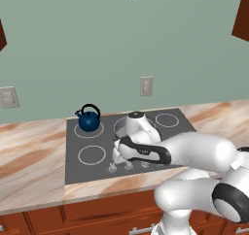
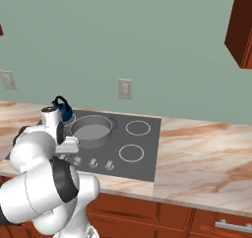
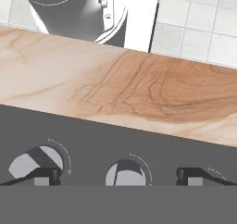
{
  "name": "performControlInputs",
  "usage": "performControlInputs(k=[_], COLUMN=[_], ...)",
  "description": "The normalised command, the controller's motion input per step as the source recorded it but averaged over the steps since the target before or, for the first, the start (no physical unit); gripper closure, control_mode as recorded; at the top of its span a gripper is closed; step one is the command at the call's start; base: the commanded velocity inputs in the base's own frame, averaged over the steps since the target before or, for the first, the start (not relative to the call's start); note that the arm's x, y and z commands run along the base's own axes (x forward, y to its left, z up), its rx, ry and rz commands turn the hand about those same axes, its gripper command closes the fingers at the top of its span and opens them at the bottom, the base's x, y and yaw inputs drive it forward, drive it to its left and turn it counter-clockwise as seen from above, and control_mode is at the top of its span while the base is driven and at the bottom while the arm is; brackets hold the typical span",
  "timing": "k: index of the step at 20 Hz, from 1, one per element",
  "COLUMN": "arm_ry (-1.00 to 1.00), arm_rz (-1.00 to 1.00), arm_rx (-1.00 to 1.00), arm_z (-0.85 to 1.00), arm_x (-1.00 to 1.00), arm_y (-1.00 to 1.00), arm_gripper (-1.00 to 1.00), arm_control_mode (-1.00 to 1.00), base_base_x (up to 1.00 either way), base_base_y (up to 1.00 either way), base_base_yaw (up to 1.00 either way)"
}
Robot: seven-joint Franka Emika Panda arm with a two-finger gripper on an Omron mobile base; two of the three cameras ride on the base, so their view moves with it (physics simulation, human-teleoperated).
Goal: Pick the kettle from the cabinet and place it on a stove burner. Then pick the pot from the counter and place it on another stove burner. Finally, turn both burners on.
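Observation:
The dark-blue kettle (image 1: 89, 118) (image 2: 62, 107) stands on the back-left burner of the dark cooktop (image 1: 97, 168) (image 2: 147, 153). Beside it, the grey pot (image 2: 91, 130) sits on the back-middle burner, mostly hidden behind my arm in the left base view. My gripper (image 3: 119, 177) (image 1: 121, 161) points down over the knob row at the cooktop's front edge. It is open, and a grey knob (image 3: 124, 174) lies between its fingertips (image 3: 46, 176). Another knob (image 3: 34, 163) shows to one side. Bare burners (image 1: 92, 155) (image 2: 131, 153) are white circles.
Marble counter (image 1: 29, 156) (image 2: 206, 158) runs on both sides of the cooktop and along its front (image 3: 115, 89). Reddish wall cabinets (image 1: 241, 20) (image 2: 241, 25) hang up high. Wooden drawers (image 2: 221, 222) sit below. Outlets (image 1: 146, 86) are on the green wall.

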Motion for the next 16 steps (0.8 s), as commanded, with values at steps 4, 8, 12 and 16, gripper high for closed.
performControlInputs(k=[4, 8, 12, 16], arm_ry=[0.07, 0.04, 0.01, 0.0], arm_rz=[-0.02, 0.0, 0.0, -0.04], arm_rx=[0.0, 0.0, 0.0, 0.0], arm_z=[-0.19, -0.15, -0.05, -0.01], arm_x=[0.26, 0.24, 0.15, 0.0], arm_y=[0.0, 0.0, 0.12, 0.24], arm_gripper=[-1.0, -1.0, -1.0, -1.0], arm_control_mode=[-1.0, -1.0, -1.0, -1.0], base_base_x=[0.0, 0.0, 0.0, 0.0], base_base_y=[0.0, 0.0, 0.0, 0.0], base_base_yaw=[0.0, 0.0, 0.0, 0.0])
